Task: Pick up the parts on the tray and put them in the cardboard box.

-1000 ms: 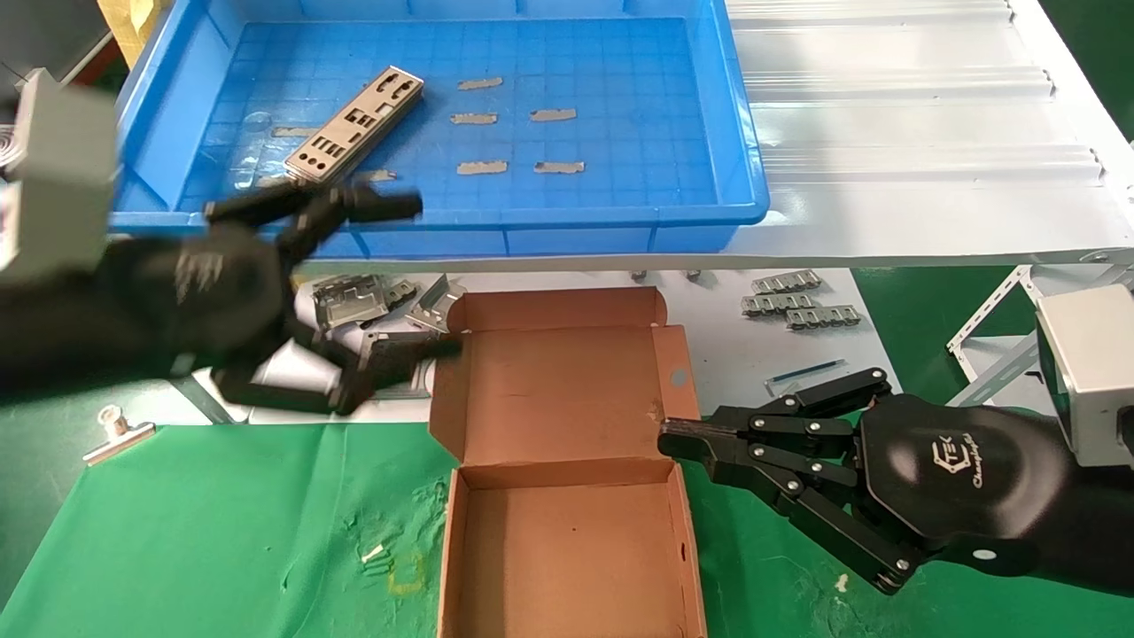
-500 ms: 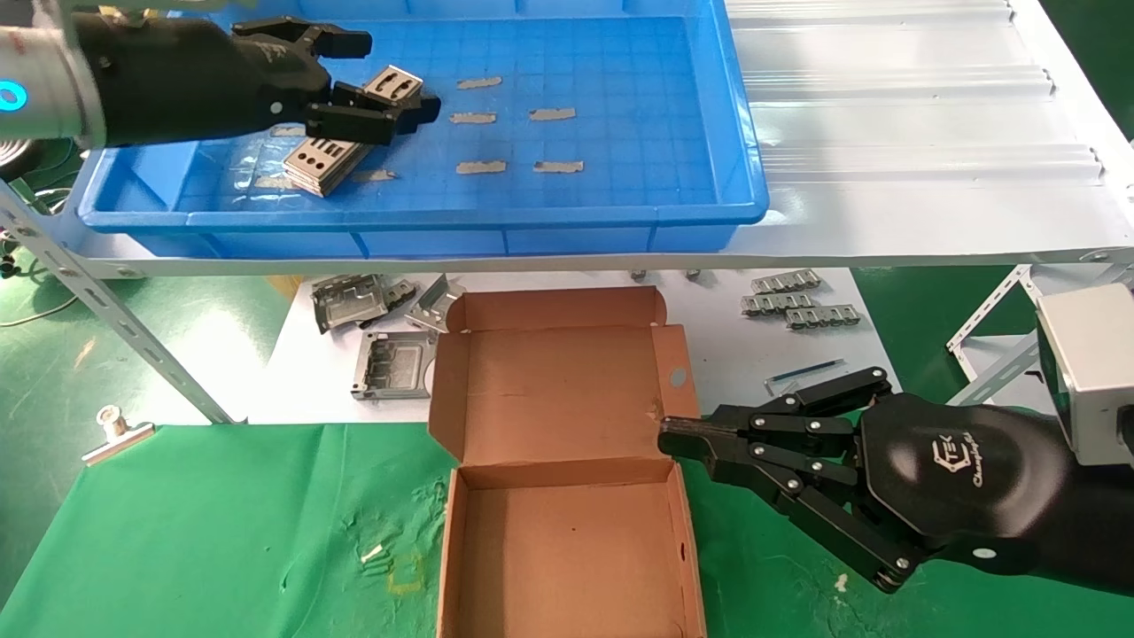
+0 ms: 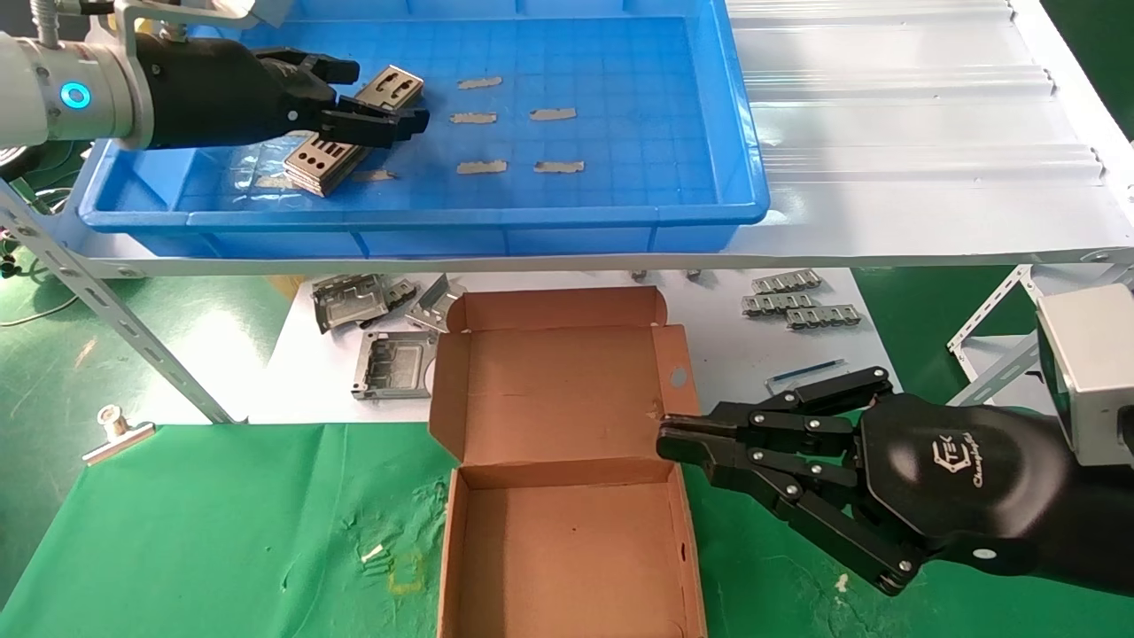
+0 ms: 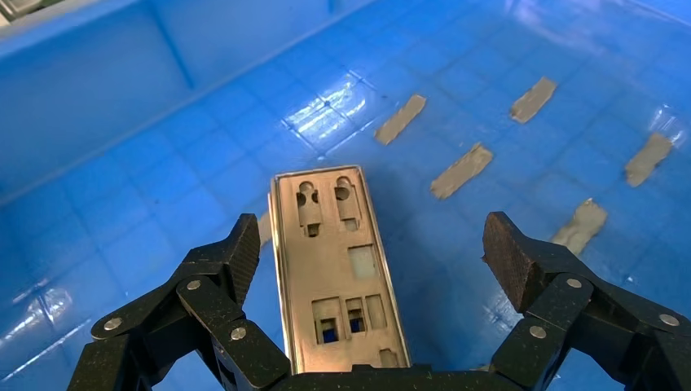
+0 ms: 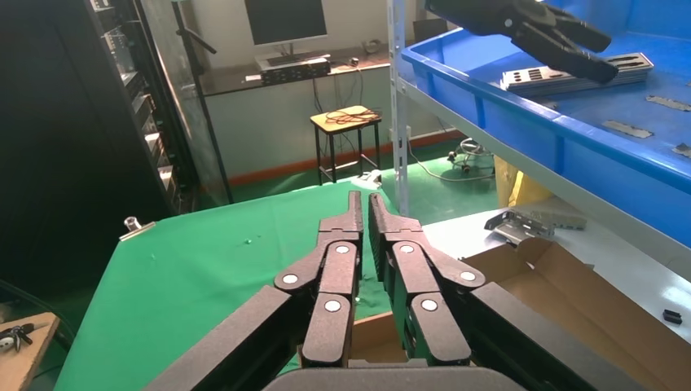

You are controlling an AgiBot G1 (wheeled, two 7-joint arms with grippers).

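**Q:** Parts first: where are they, and what might go wrong?

**A:** Parts lie in the left half of the tray, a blue bin on a shelf above the table. They look like a small stack of punched metal plates; only the top one shows fully, and the edges beneath suggest perhaps two or three, though I cannot count them surely. The left gripper hangs over the stack with its fingers spread wide, one on either side of the top plate and not touching it. The plate is thin and flat, so the fingers may slide off its edges or lift several plates at once. A tilted grip could also drop the plate on the way down to the box.

**Q:** And around them?

**A:** Five small grey strips lie scattered on the tray floor just beside the stack, with perhaps more under the arm. One cardboard box sits open and empty on the green cloth below. The right gripper hovers above the box's right wall, fingers pressed together. Bent metal brackets lie behind the box to the left, roughly three or four.
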